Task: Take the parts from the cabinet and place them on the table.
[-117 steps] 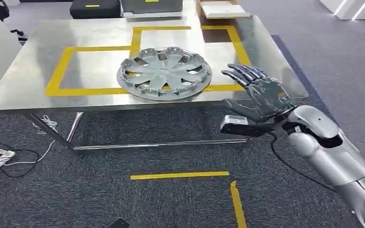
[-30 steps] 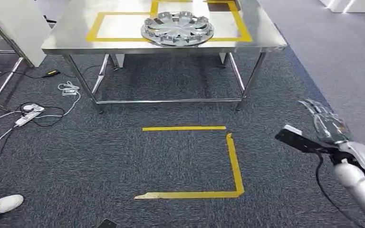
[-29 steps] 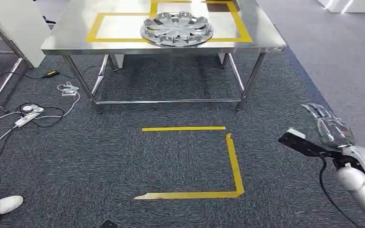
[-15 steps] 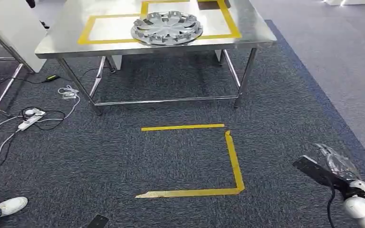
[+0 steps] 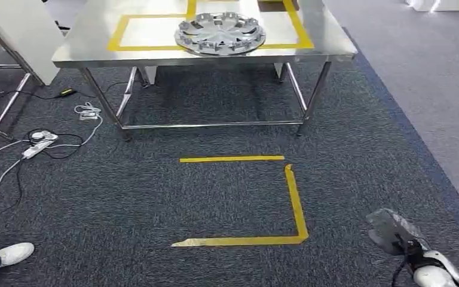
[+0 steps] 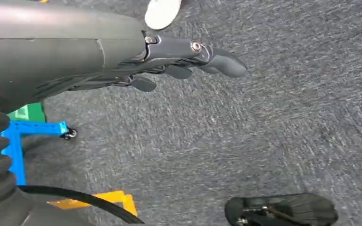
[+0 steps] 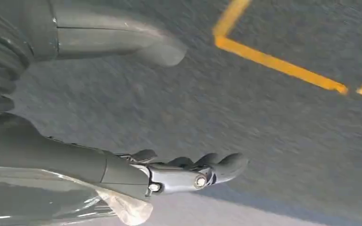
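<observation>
here, seen from the head camera, a silver wheel cover (image 5: 220,33) lay flat on the steel table (image 5: 83,45) at the top centre of the frame, inside a rectangle of yellow tape, most likely the marked drop spot for parts. the cabinet named in the task was not identifiable. the right hand (image 5: 394,230) hung low in the bottom right corner, over dark carpet and well away from the table (it looked wrapped in clear film). in the right wrist view its fingers (image 7: 217,167) were loosely apart and held nothing. the left hand (image 6: 179,61), seen from its own wrist camera, also hung over the carpet, fingers slack and empty; both arms appeared lowered for walking, not reaching. yellow tape lines (image 5: 293,203) marked a corner on the floor at centre. white cables and a power strip (image 5: 36,146) lay at the left edge, a trip risk, and a person's white shoe (image 5: 12,252) sat in the bottom left corner.
</observation>
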